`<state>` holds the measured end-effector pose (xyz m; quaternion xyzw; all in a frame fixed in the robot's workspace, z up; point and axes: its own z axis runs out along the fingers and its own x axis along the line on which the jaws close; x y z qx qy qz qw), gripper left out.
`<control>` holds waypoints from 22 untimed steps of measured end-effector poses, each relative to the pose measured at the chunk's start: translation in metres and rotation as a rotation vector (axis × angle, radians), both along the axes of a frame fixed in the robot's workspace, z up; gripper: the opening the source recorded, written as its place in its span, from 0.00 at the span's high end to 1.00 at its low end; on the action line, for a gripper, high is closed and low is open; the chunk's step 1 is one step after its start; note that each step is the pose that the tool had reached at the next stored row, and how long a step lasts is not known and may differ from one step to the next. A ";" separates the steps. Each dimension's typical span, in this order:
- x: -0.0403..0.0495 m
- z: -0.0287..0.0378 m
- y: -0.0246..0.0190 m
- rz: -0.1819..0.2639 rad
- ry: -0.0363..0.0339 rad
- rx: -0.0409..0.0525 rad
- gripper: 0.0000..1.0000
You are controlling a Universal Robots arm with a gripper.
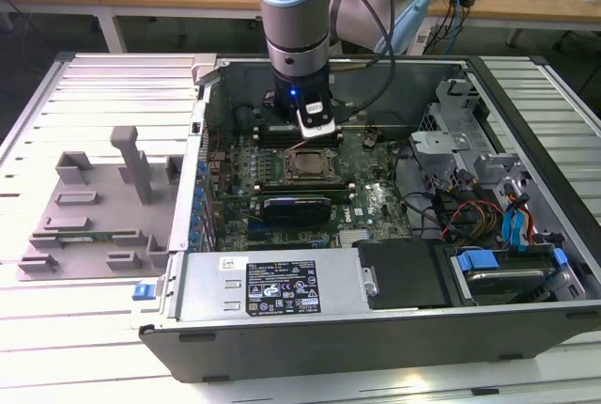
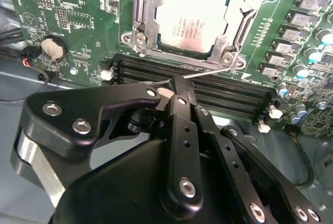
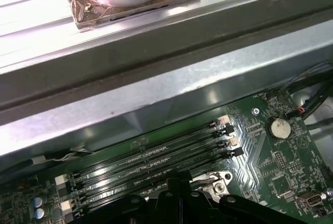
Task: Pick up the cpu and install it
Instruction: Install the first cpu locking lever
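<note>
1. The cpu (image 2: 193,18) sits seated in the socket frame (image 2: 140,23), upper centre of the second wrist view.
2. The gripper (image 2: 179,89) hangs over the memory slots (image 2: 218,91), fingers closed together, holding nothing.
3. In the exterior view, the arm (image 1: 296,28) reaches into the computer case (image 1: 526,319) at centre.

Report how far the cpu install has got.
Done, by the look of it: the cpu lies flat inside the socket frame on the motherboard. In hand: nothing; the gripper is shut and empty, above the memory slots beside the socket. Left: whether the frame is latched down cannot be told.
</note>
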<state>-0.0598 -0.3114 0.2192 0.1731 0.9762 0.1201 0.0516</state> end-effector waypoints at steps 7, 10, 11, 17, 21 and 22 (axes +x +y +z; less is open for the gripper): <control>0.0041 -0.0038 0.0000 0.000 0.0000 0.0000 0.89; 0.0051 -0.0050 0.0000 0.000 0.0001 -0.0001 0.89; 0.0051 -0.0051 0.0000 0.000 0.0001 -0.0002 0.89; 0.0057 -0.0088 -0.0001 0.000 0.0002 -0.0003 0.89; 0.0062 -0.0100 0.0000 0.000 0.0000 0.0001 0.89; 0.0064 -0.0106 0.0000 -0.002 0.0000 -0.0001 0.89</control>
